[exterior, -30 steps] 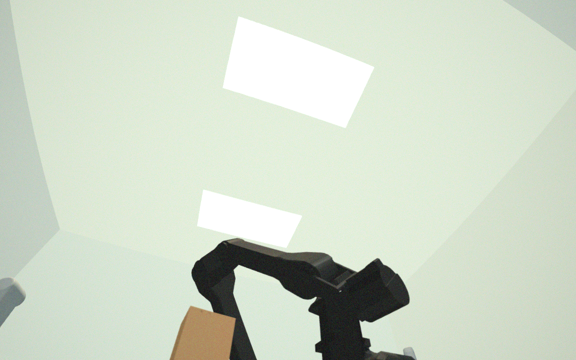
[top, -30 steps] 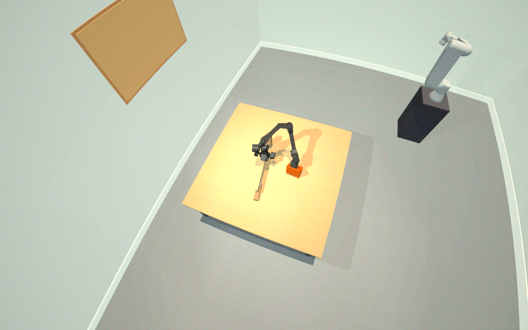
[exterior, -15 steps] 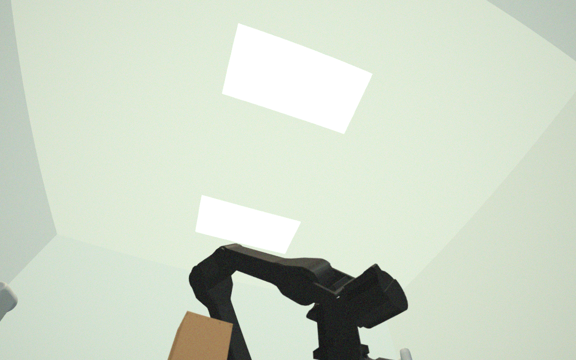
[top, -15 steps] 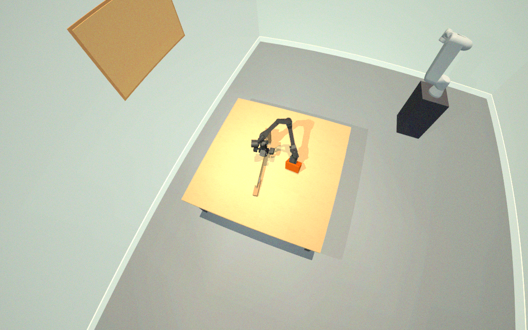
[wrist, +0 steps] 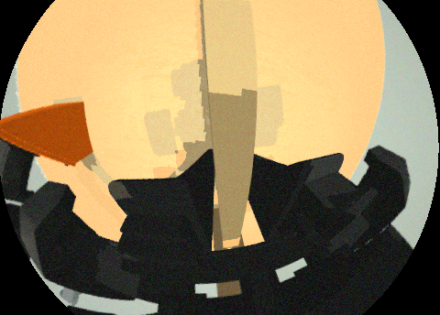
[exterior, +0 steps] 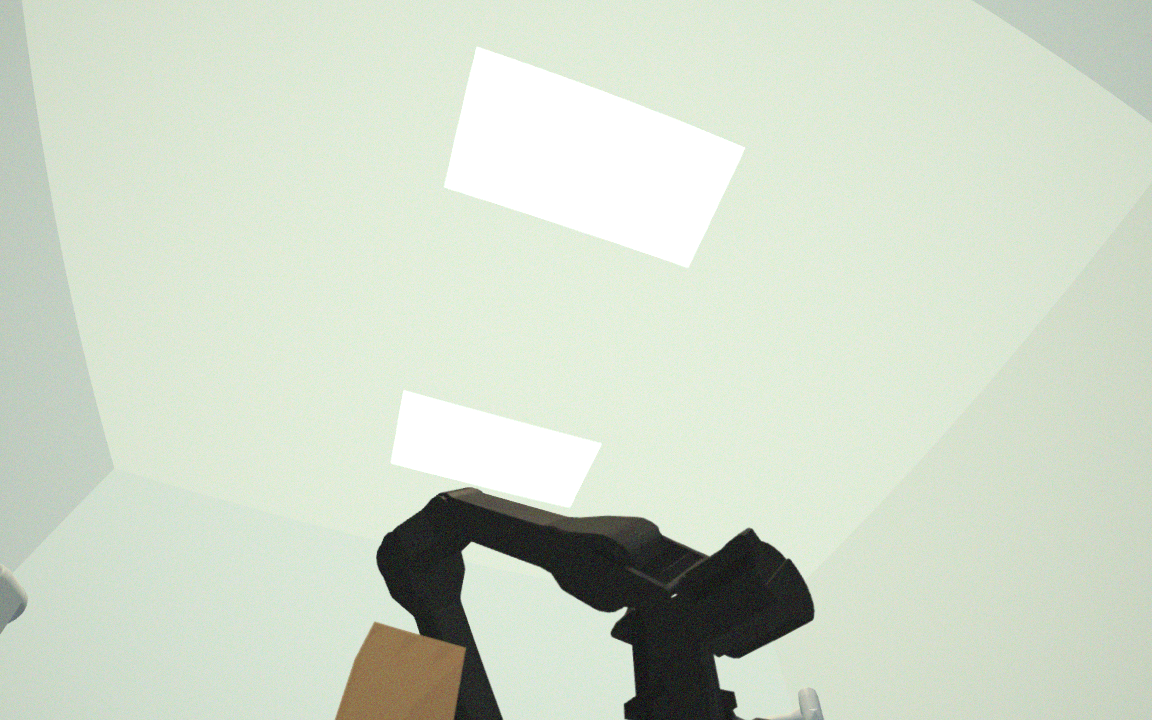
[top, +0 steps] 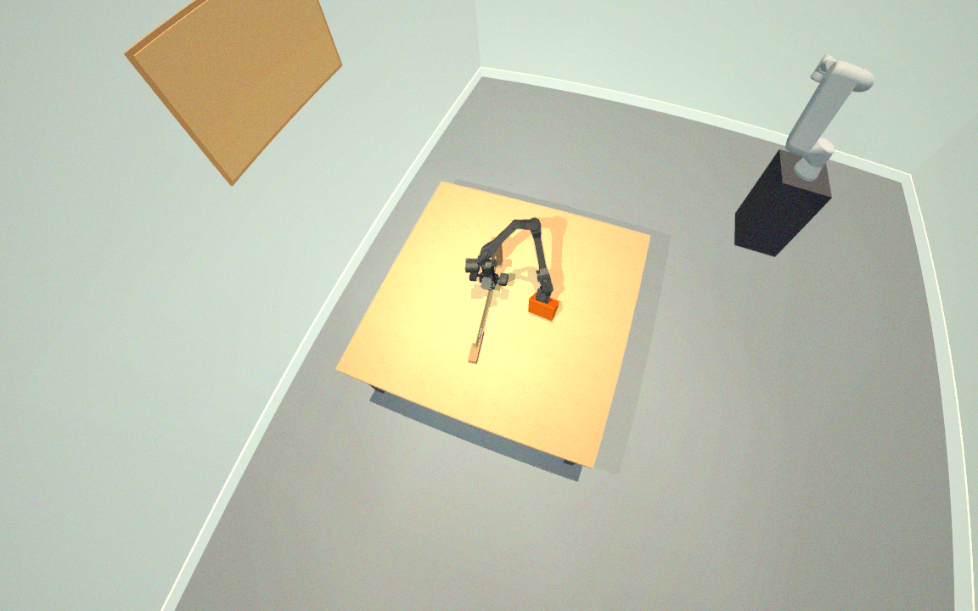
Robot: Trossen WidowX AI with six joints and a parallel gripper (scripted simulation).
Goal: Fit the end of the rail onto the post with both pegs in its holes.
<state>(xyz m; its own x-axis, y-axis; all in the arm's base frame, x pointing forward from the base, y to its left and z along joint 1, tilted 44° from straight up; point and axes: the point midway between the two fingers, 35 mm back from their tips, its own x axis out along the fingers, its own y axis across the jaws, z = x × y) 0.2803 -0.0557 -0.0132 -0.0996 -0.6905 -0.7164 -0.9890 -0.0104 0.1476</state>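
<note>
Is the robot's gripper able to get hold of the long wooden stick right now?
Yes, it looks so: the gripper is already shut on the near end of the rail, which runs away from it across the table. Nothing shows between fingers and wood.

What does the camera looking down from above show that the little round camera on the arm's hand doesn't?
Only the top view shows the whole table, the full bent arm, the far end of the rail at the footboard block, a wooden panel on the wall and a white arm on a dark pedestal.

Only the wrist view shows, close up, the gripper shut on the rail, which runs away across the table.

Both show the rail, the tabletop and the orange base of the arm.
</note>
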